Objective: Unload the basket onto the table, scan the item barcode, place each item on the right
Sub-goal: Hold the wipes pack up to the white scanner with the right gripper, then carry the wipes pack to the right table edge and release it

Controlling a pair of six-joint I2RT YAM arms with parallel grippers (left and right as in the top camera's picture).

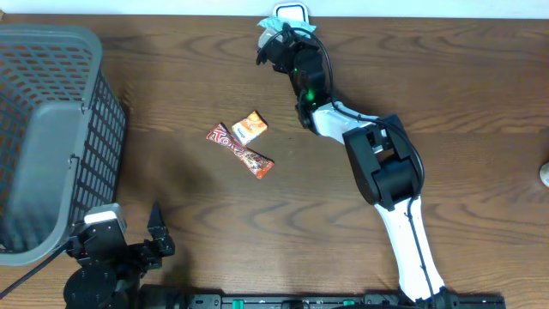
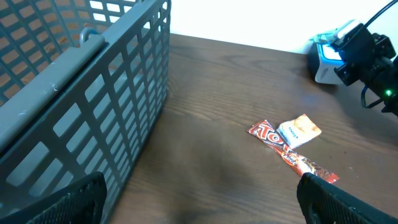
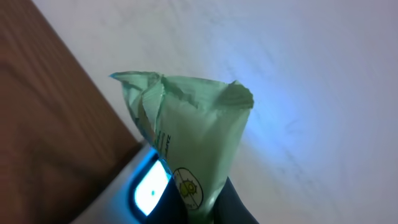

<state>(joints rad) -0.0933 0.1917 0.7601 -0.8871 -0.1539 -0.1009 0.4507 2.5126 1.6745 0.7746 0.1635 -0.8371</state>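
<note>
- The right tool (image 1: pixel 276 41) is pinched tight on the lower end of a green packet (image 3: pixel 186 118). It holds the packet just over the scanner (image 1: pixel 292 12), which sits at the far edge of the worktop (image 1: pixel 446 103).
- In the right wrist view the scanner's blue window glows just below and to the left of the packet. By my judgement the wrapper is near the beam but off to one side of it.
- No barcode shows on the face seen here, only a round printed mark. Which side carries the code cannot be told.
- To do this step well, turn the wrist slowly so each flat face meets the window in turn, and pause on each.
- Keep the packet close above the scanner without touching it.
- The wrapper is crumpled at its top, and a creased code may read badly. Present the flattest panel square to the window.
- Keep the pinch firm, since thin film can slip.
- The left tool (image 2: pixel 200 190) is spread wide and empty, well apart from the scanner, beside the basket (image 1: pixel 103 146).
- A red bar (image 1: pixel 240 151) and an orange packet (image 1: pixel 250 127) lie touching, between the scanner and the left tool.
</note>
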